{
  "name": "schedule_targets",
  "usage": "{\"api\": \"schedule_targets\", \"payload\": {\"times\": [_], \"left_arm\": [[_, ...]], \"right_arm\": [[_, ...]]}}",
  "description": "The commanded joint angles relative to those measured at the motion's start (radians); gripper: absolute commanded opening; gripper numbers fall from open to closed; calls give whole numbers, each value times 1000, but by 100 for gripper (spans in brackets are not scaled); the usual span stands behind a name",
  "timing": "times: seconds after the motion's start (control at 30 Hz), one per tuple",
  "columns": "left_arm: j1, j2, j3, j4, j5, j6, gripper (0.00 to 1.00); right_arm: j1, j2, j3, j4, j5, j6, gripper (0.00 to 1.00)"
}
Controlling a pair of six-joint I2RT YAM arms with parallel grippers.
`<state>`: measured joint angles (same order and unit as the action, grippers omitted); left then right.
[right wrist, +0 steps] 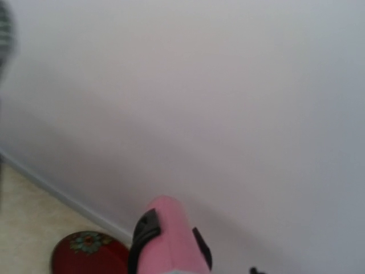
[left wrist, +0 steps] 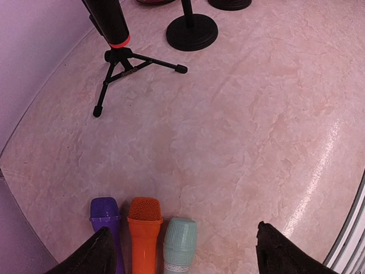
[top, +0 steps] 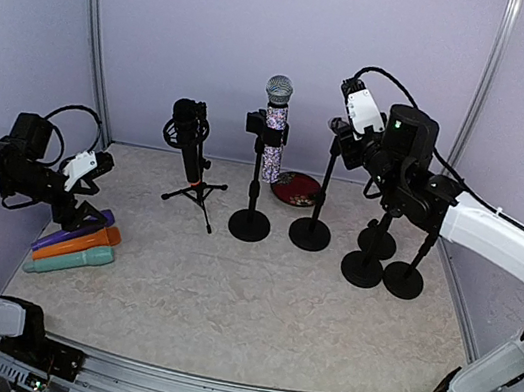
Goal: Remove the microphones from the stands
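Right gripper [top: 349, 135]: hovering at pink microphone [right wrist: 171, 240] (grip: cannot tell)
Advice: pinching above the clip [right wrist: 145, 228], then lifting straight upward
Left gripper [left wrist: 183, 251]: hanging spread, empty

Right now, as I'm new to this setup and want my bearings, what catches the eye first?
The patterned microphone with a silver head, upright in its stand at the back middle of the table. Then three microphones, purple, orange and pale green, lying side by side near the left edge, with the left tool open above them.
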<state>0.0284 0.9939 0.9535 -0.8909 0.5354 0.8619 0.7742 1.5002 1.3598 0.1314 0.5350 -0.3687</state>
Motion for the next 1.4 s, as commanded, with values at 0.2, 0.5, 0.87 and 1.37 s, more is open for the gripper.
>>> {"api": "schedule_targets", "payload": {"times": [0.2,0.5,0.87,1.37], "left_arm": [[-76,-4,49,36,98,-143,84],[-85,-18,48,98,112,-247,88],[-86,-27,58,119,133,-299,88],[-139,10,99,226,218,-416,83]], "right_arm": [[197,-194,-27,-61,95,85,0],[351,-302,-108,-113,142,170,0],[515,-167,-30,67,115,80,0],[548,243,313,241,-61,6,0]]}}
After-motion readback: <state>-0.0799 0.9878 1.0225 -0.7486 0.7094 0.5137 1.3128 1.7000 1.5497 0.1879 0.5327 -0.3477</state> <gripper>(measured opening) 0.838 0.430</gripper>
